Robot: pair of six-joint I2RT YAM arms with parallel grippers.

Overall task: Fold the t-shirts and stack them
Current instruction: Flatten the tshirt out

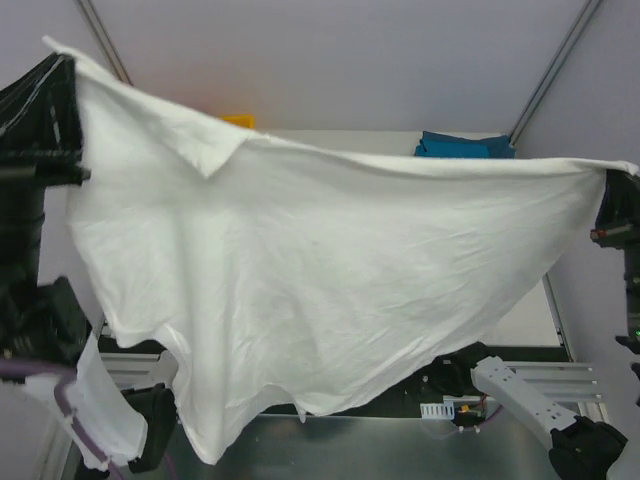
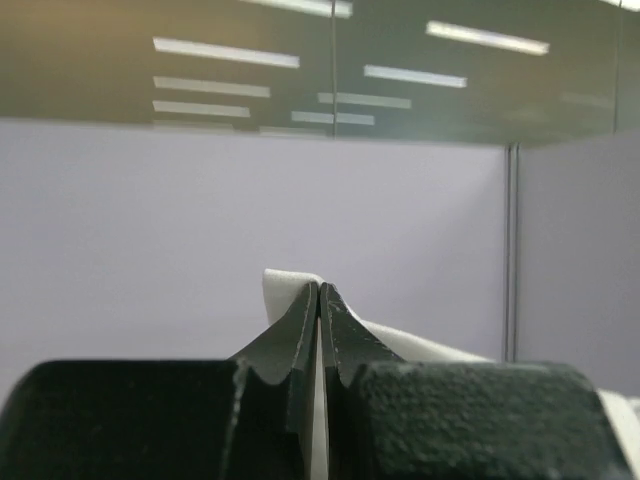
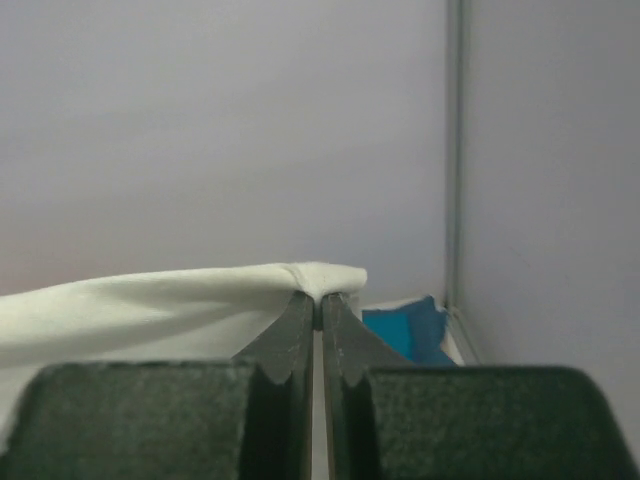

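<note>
White shirt [image 1: 320,270] hung spread in the air, probably pulled taut to flatten it before laying it down and folding. Left gripper [image 2: 319,300] was clamped on one top corner, right gripper [image 3: 319,305] on the other. Teal shirt [image 1: 465,146] lay far right. No legible writing or labels.

Holding white t-shirt [image 1: 320,270] spread wide in the air, pinched between left gripper [image 1: 62,68] and right gripper [image 1: 610,182]; exposing teal-blue t-shirt [image 1: 465,146] far right, yellow tray [image 1: 238,120] far left.
</note>
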